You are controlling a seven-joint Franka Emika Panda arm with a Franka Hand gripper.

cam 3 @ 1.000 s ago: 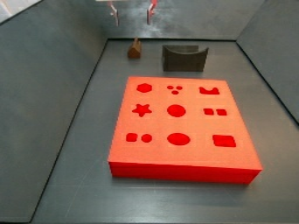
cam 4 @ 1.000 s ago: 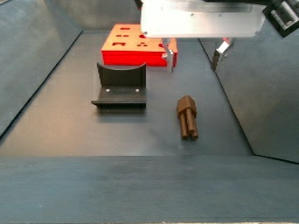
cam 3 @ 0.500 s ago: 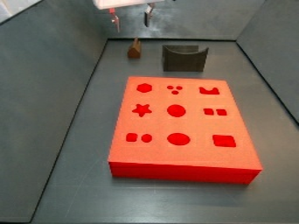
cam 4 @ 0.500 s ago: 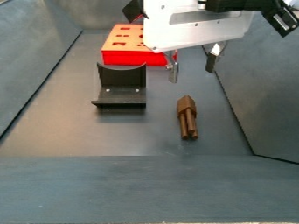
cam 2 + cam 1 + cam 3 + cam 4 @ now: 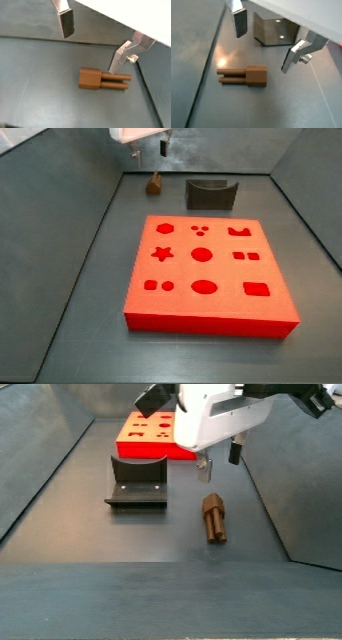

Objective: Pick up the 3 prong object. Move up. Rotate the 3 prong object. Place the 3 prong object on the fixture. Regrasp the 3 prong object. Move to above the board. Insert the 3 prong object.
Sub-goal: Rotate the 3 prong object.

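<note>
Fingers [image 5: 238, 22] of the single gripper [image 5: 264, 42] stood wide apart and held nothing, hanging above the grey floor with the peg below them and not yet between them. One brown 3 prong object [image 5: 246, 77] lay flat on the floor. In both wrist views its square body sat roughly under the gap between the two silver plates, while its prongs pointed out to one side. Its long axis ran roughly along the line from one finger to the other, so the plates looked set to meet its ends, not its long sides; as a judgement, the gripper needed to turn or shift before it closed. In a wrist view the other plate [image 5: 121, 56] appeared just above the prong end [image 5: 117, 82], clear of it.

In a side view the gripper [image 5: 219, 462] hung above and slightly behind the peg [image 5: 214, 518], between it and the red board [image 5: 150, 436]. One dark fixture [image 5: 138, 482] stood near the peg, to its left, with bare floor between them. In the opposite side view the gripper [image 5: 147, 140] was at the far end of the floor, over the small brown peg [image 5: 155, 185], with the fixture [image 5: 211, 194] just beside it and the one board [image 5: 207, 278] well apart, nearer the camera.

Counted: one gripper, two fingers, one peg, one fixture, one board. Pickup had not begun.
</note>
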